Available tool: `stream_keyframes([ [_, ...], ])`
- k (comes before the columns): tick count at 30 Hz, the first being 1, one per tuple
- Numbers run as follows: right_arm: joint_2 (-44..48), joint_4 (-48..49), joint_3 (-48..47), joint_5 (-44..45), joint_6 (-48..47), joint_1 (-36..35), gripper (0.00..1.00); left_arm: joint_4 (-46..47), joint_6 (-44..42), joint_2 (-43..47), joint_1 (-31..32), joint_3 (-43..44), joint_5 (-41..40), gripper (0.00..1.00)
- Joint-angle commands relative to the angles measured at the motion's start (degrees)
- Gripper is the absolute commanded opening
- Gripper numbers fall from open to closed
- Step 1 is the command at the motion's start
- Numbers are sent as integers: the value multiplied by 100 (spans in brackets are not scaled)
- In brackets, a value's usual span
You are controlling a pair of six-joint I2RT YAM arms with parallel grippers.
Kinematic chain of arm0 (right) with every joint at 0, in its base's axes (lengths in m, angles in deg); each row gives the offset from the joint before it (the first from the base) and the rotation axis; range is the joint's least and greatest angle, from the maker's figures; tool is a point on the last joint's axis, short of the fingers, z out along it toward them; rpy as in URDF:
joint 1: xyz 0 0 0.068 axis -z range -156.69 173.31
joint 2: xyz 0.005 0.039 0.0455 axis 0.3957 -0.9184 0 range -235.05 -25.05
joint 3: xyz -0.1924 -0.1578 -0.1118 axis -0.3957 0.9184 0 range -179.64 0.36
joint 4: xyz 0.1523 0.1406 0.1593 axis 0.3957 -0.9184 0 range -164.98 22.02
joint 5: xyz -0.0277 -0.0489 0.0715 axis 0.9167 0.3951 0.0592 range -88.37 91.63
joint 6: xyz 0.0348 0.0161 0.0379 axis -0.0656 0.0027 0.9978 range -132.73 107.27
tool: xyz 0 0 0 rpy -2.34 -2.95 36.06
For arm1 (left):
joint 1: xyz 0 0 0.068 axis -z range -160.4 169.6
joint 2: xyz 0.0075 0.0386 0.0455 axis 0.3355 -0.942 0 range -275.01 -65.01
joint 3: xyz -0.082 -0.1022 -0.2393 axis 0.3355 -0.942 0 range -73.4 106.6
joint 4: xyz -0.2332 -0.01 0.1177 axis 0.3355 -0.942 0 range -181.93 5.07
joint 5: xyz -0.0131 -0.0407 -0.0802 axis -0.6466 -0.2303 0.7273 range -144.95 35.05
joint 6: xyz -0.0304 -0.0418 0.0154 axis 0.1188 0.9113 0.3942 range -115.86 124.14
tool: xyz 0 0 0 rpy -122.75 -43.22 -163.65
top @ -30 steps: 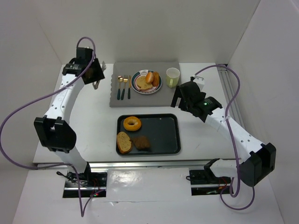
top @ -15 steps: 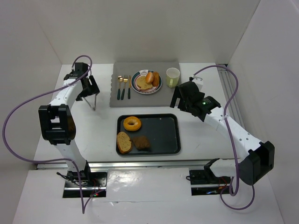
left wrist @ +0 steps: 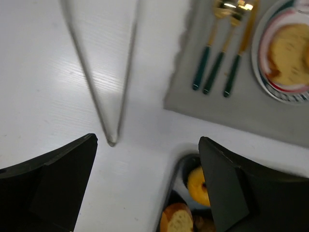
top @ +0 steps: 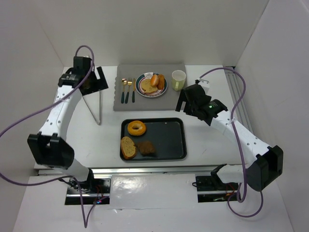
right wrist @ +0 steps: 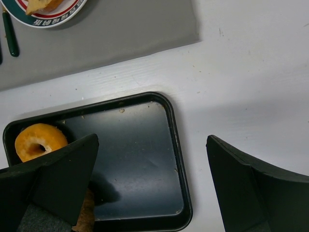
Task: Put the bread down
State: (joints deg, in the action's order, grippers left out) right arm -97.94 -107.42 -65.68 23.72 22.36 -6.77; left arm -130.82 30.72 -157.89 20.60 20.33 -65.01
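Observation:
On the plate (top: 140, 90) lie a bread slice (top: 147, 87) and an orange roll (top: 157, 79); the slice (left wrist: 289, 53) also shows in the left wrist view. The black tray (top: 184, 140) holds a donut (top: 131, 128), a light bread slice (top: 128, 147) and a dark piece (top: 147, 148). My left gripper (top: 98, 81) is open and empty above the table left of the mat, over the metal tongs (top: 98, 107). In its own view the left gripper (left wrist: 147, 145) frames the tongs' tip (left wrist: 111, 140). My right gripper (right wrist: 152, 142) hangs open over the tray's right end (right wrist: 140, 154).
A grey mat (top: 145, 104) carries the plate, gold cutlery (top: 128, 90) and a pale green cup (top: 178, 79). White walls stand close on the left, back and right. A rail (top: 235, 94) runs along the right edge.
My left gripper has opened and let go of the tongs, which now lie on the table left of the mat; the left arm has moved a little sideways. The right arm has barely moved.

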Motion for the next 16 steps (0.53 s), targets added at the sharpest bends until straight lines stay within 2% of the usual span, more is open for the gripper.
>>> stream_keyframes([
  [1,-59,42,-268,94,6,29,100,-26,-172,805,698,-677,522,100],
  [3,-112,-28,-269,156,59,29,100,272,-93,1245,849,-1214,865,98],
  [7,99,-29,-103,217,112,29,100,572,4,1501,1113,-1665,1147,98],
  [16,231,-29,-40,279,165,29,100,283,-312,1281,1166,-1218,1094,95],
])
